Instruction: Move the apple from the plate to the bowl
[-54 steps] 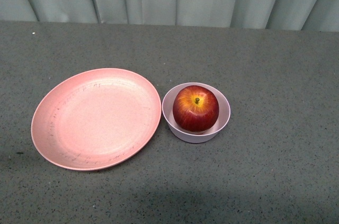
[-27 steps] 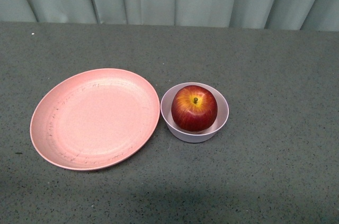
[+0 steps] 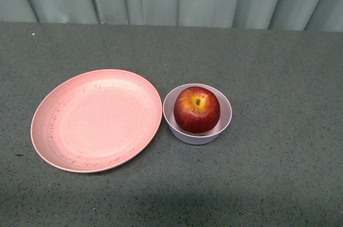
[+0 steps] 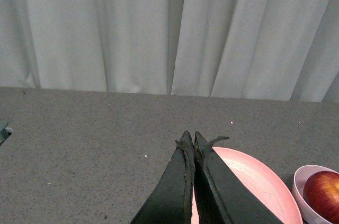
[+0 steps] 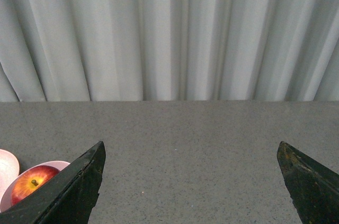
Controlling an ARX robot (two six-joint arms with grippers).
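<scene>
In the bowl (image 3: 197, 127) sits the apple (image 3: 196, 109), beside the bare plate (image 3: 96, 120). Left gripper (image 4: 189, 140) is clenched on nothing; right gripper (image 5: 190, 152) is spread wide.

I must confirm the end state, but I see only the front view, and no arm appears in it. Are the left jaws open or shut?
Observer: Shut. In the left wrist view the left gripper has its jaws pressed together, holding nothing.
Operator: And the right one?
Observer: The right gripper is wide open and empty, with bare table between its jaws.
Operator: Does any wrist view show the apple?
Observer: Both do. The apple sits inside the bowl, apart from both grippers.
</scene>
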